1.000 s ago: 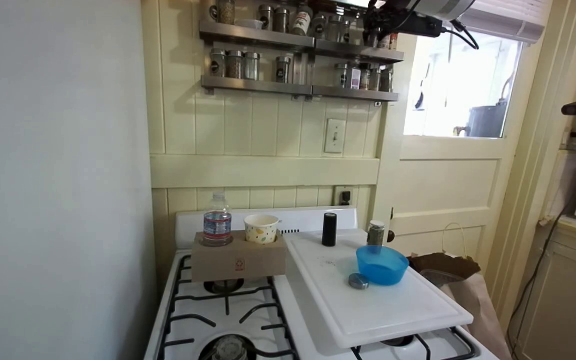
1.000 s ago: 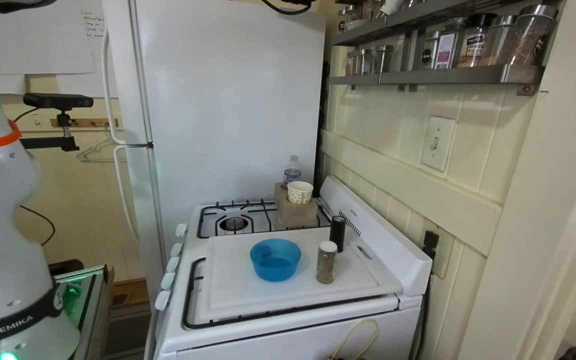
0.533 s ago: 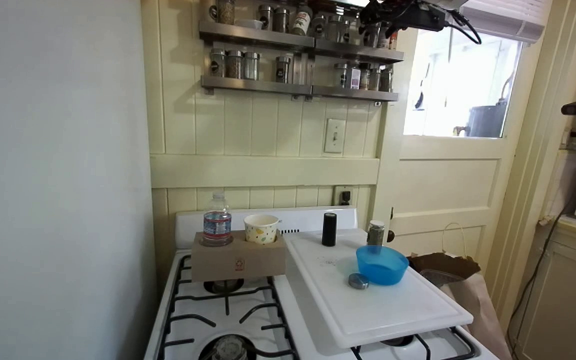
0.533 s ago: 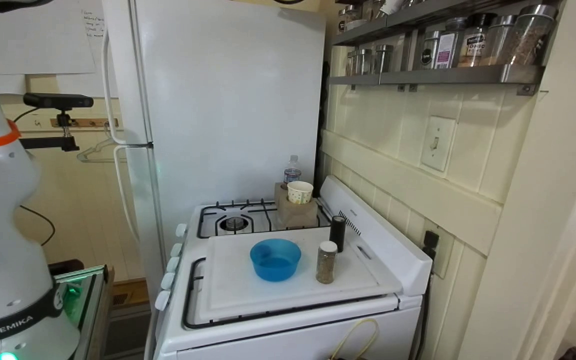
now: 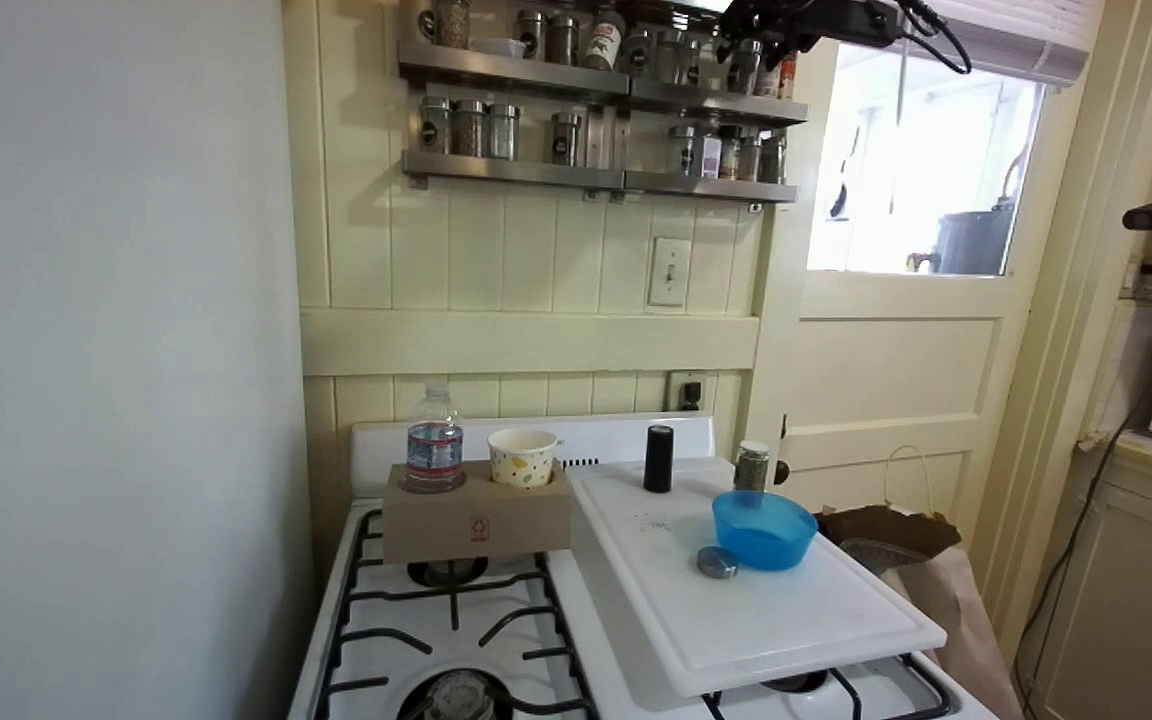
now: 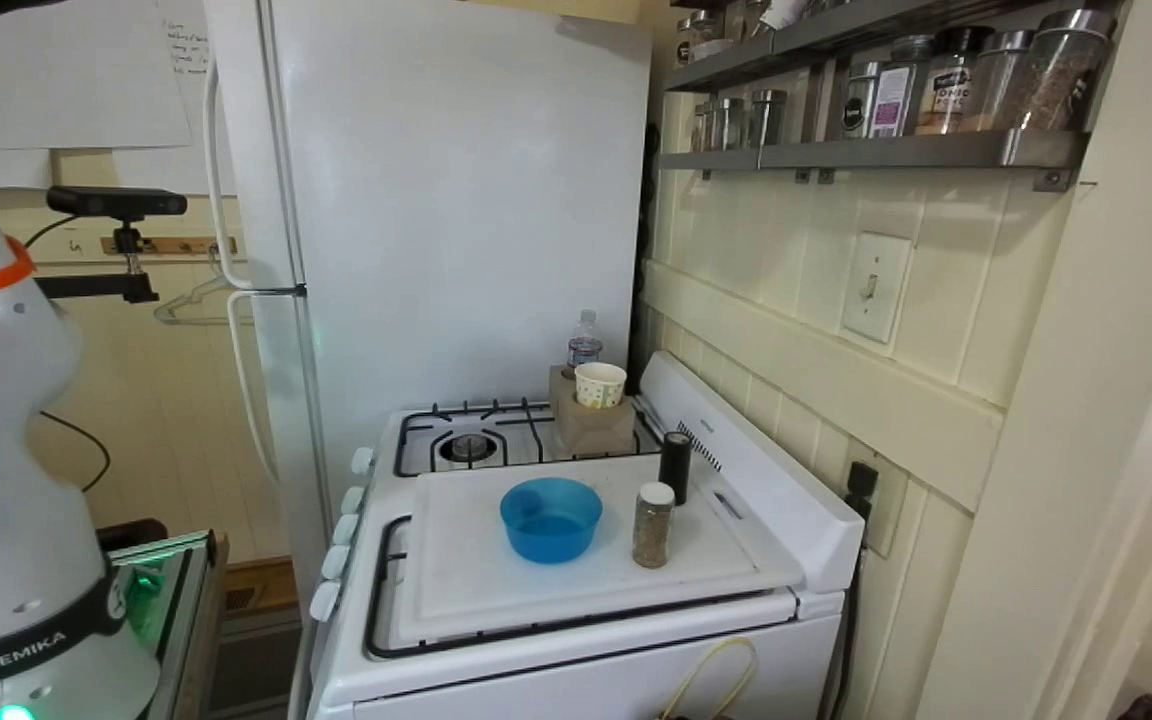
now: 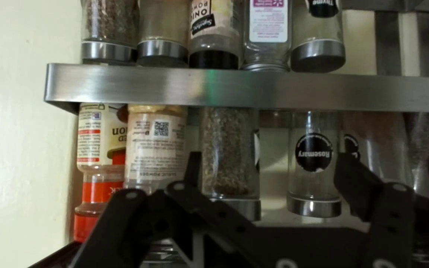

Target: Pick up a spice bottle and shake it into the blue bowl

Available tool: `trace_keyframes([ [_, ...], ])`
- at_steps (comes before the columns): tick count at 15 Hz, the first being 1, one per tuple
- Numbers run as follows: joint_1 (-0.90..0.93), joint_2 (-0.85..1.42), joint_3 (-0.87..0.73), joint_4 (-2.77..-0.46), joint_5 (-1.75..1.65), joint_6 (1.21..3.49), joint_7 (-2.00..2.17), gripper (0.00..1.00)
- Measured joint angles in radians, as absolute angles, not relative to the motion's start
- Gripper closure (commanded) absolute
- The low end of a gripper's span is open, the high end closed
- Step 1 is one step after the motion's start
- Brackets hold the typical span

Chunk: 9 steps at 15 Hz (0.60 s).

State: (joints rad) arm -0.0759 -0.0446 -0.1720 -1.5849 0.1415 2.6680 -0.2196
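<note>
Black two-fingered gripper (image 7: pixel 272 173): jaws spread wide, nothing held, before the grey metal upper wall shelf (image 7: pixel 233 87).

White gas stove (image 6: pixel 536 692): well below that shelf.

Upper wall shelf: bears a row of upright jars (image 5: pixel 668 57).

White rectangular board (image 5: pixel 736 620): laid over the stove.

Translucent bright-blue round bowl (image 6: pixel 551 543): on the board, mouth up.

Silver-lidded cylindrical glass jar of grey-green herb (image 7: pixel 231 149): on the upper wall shelf, likely the spice bottle sought. A clear glass jar labelled Rosemary (image 7: pixel 313 156) stands beside it; the gap between the fingers spans both, so the choice is uncertain.

Pale-topped clear glass jar (image 6: pixel 652 530): on the board near the bowl, a remoter candidate.

Handling: by judgement, lining up for the grasp. Advisable: shift sideways until one jar alone is centred, enter level and slowly, spare the neighbours, close on the glass below the lid, lift clear of the front rail before drawing back.

Orientation: herb jar upright, long axis vertical, lid upward; the wrist view stands upside down, so the lid shows toward its lower edge.
</note>
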Motion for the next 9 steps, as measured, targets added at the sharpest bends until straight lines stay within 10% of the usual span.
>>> trace_keyframes([
  [9,-0.083,-0.089,-0.179,-1.636,0.170,2.688,-0.256,1.00],
])
